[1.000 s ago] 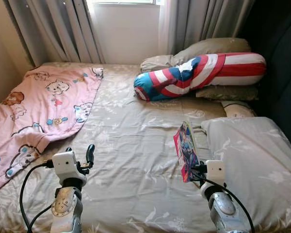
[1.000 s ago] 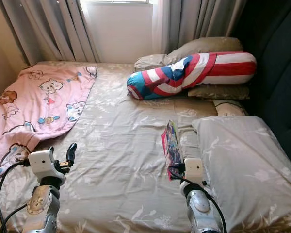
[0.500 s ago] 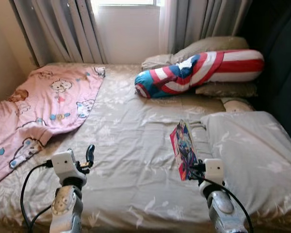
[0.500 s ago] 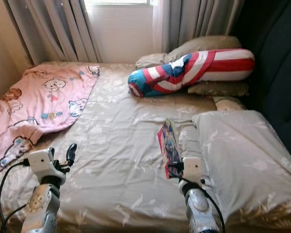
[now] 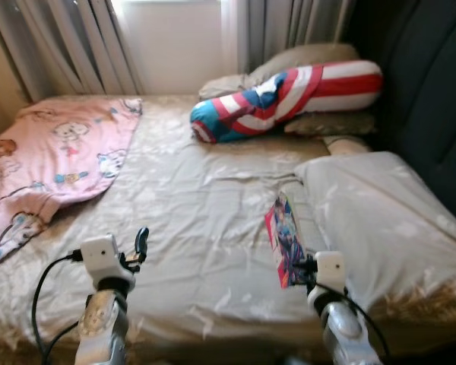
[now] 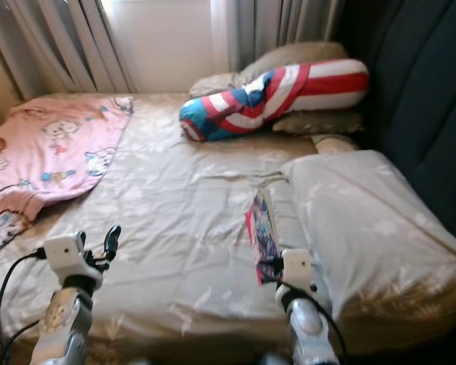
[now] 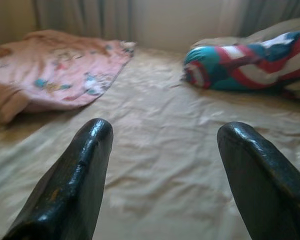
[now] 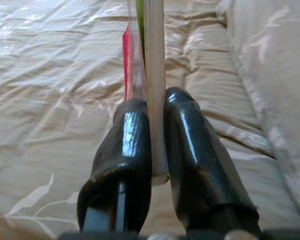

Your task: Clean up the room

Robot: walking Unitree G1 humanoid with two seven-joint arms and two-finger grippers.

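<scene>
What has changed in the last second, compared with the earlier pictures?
Only the camera has shifted: more of the bed's near edge shows, so the robot seems to back away. The right gripper stays shut on the book; the left gripper stays open and empty.

The robot has two silver arms (image 5: 99, 334) with white boxy wrist blocks (image 5: 101, 252), looping black cables (image 5: 39, 293), and glossy, rounded black fingers (image 7: 70, 185).
</scene>
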